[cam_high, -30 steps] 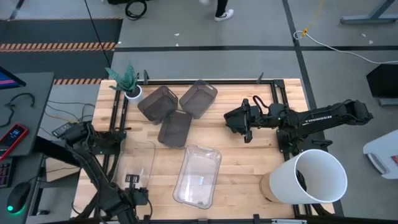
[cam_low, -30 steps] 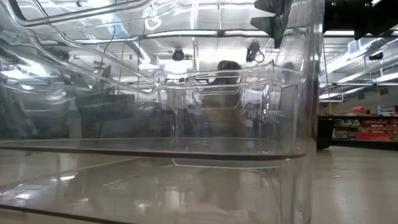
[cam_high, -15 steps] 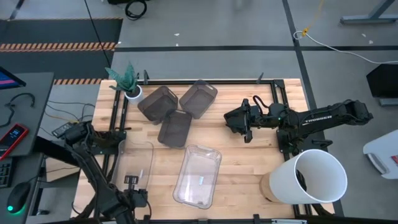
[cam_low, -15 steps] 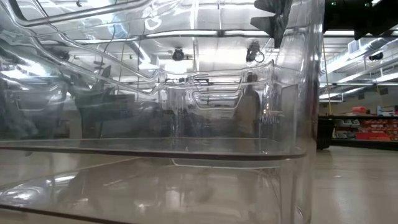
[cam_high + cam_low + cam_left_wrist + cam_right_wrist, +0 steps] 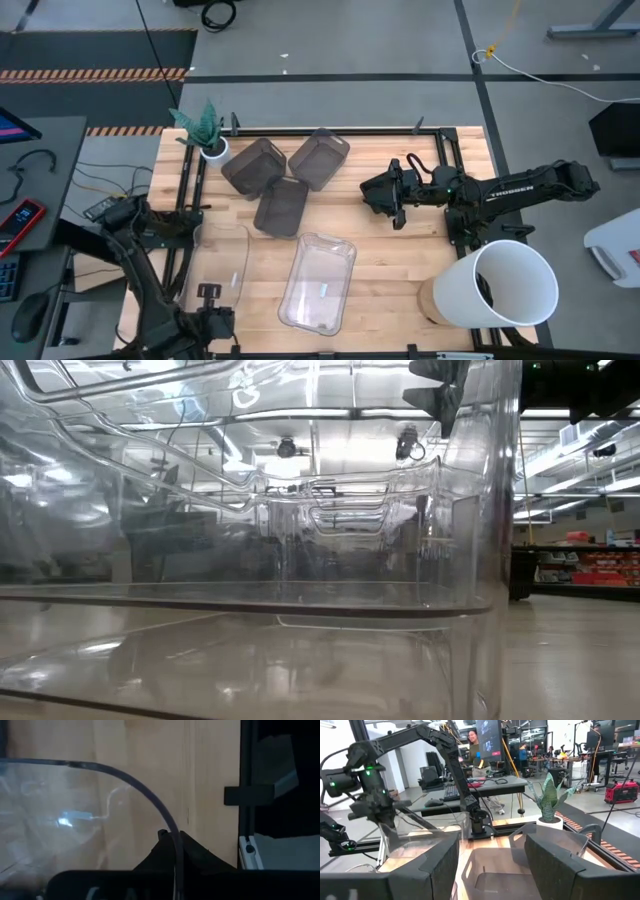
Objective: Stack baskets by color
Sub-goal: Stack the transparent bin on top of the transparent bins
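Left pincer (image 5: 210, 322) shifted nearer edge, gripping clear basket (image 5: 222, 262).

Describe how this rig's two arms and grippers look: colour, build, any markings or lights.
Both arms are dark, nearly black, jointed links. The right arm carries white lettering along its forearm, too small to read. The right gripper has two broad, blocky dark fingers. The left arm shows small green indicator lights and thin cabling along its links. The left gripper ends in matte black tapered fingers.
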### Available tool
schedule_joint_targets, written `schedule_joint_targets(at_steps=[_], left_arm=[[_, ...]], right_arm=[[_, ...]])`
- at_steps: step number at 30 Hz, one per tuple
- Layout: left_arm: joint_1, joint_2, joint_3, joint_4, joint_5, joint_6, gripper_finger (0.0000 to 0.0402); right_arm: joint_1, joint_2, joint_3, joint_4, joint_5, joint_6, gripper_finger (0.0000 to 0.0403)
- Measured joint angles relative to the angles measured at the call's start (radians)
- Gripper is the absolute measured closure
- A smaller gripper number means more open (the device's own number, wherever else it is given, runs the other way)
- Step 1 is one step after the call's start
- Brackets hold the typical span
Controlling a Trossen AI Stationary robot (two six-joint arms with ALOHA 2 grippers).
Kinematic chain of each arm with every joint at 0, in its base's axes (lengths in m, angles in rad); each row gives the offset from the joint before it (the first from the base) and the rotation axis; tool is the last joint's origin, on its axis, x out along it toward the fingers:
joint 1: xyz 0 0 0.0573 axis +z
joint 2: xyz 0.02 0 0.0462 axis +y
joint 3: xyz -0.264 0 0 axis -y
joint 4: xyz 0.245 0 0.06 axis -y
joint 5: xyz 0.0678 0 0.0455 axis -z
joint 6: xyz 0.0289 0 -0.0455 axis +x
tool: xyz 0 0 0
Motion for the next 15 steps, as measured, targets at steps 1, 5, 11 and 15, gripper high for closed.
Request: schedule_joint_targets(at_steps=[1, 5, 11, 15], left_arm=[[-0.005, 0.0, 0.018, -0.025, -0.015, -0.007, 0.0395], [-0.024, 0.0, 0.081, -0.103, -0.06, -0.032, 0.0395], [-0.026, -0.001, 0.177, -0.176, -0.186, -0.019, 0.0395], [-0.011, -0.001, 0.224, -0.18, -0.296, 0.009, 0.0395]], right_arm=[[0.0, 0.0, 0.0, 0.0, 0.0, 0.0, 0.0172], [0.0, 0.0, 0.0, -0.005, 0.0, 0.011, 0.0172], [0.0, 0.006, 0.0, -0.008, 0.0, 0.023, 0.0172], [0.0, 0.006, 0.0, -0.008, 0.0, 0.027, 0.0172]])
